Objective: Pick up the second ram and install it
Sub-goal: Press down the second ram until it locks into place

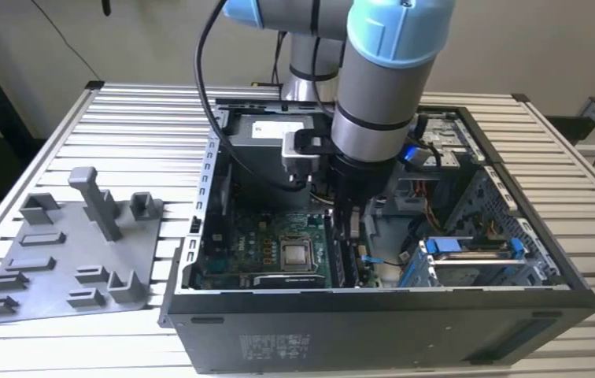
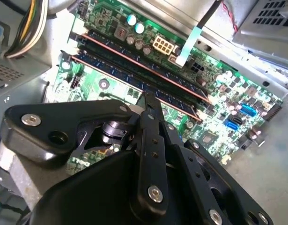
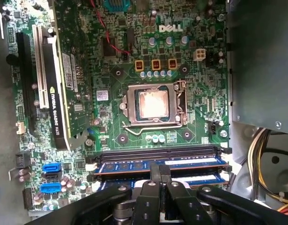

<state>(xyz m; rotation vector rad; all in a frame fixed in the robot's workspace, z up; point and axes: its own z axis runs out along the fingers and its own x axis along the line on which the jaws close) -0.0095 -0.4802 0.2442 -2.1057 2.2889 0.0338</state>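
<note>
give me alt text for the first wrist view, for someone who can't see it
A black pincer reaches down onto blue memory sticks standing in parallel slots along one edge of a green motherboard. Mid-board sits the bare processor in its socket, and a graphics card stands on edge beside it. Yellow and black cables run past the board's corner.

Arm (image 1: 382, 87) stands near vertical, wrist pointing straight down. Gripper (image 3: 161, 174) fingers drawn close together, tips nearly meeting.

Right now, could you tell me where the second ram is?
The second ram stands in the motherboard's slots, beside another stick, directly under the end effector; in the exterior view this is right of the CPU socket.
</note>
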